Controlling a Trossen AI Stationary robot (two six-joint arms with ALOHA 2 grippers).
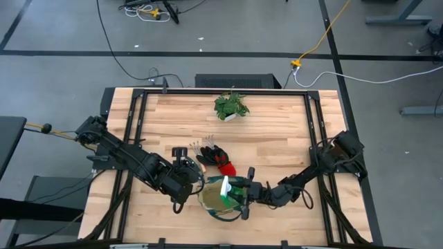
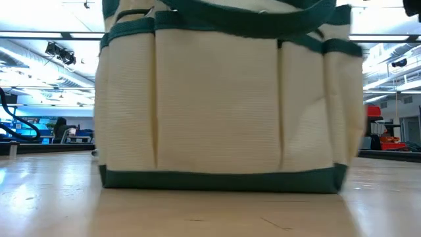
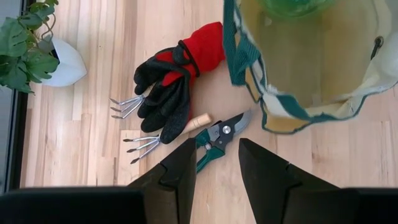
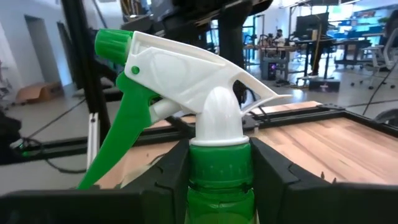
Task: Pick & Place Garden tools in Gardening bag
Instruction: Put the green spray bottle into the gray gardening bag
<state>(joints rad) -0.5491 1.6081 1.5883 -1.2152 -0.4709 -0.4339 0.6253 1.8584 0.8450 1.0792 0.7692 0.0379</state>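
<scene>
Beige canvas tote bag with dark green trim (image 2: 220,105) fills most of the frame, standing upright on the light wooden table top (image 2: 59,204). Dark green band runs along its base; a green strap crosses the upper edge. Vertical seams split the near face into outer pockets, their tops edged in green. Bag's top is cut off by the frame, contents not visible. Table surface bare in front of the bag, faint grain lines showing.

Beyond, to either side: a bright room with white ceiling beams, blue-lit screens far off on one side, red equipment on the other. Details there too small to tell.
</scene>
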